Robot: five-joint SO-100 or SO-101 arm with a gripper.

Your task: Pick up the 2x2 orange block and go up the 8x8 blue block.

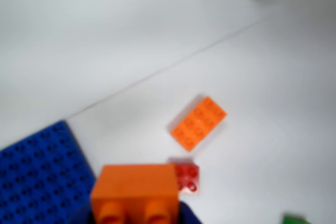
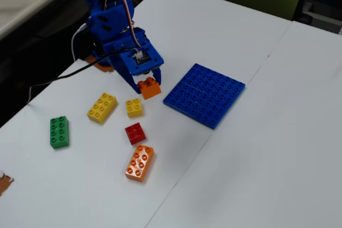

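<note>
My blue gripper point(image 2: 148, 85) is shut on the 2x2 orange block point(image 2: 149, 88) and holds it above the table, just left of the 8x8 blue block point(image 2: 205, 94) in the fixed view. In the wrist view the orange block point(image 1: 137, 192) fills the bottom centre between the blue jaws, studs toward the camera. There the blue baseplate point(image 1: 39, 174) lies at the lower left, partly cut off by the frame edge.
A longer orange brick point(image 2: 139, 162) point(image 1: 198, 123) and a red brick point(image 2: 135, 133) point(image 1: 186, 177) lie on the white table. A small yellow brick point(image 2: 134, 107), a long yellow brick point(image 2: 102, 107) and a green brick point(image 2: 59, 131) lie further left in the fixed view.
</note>
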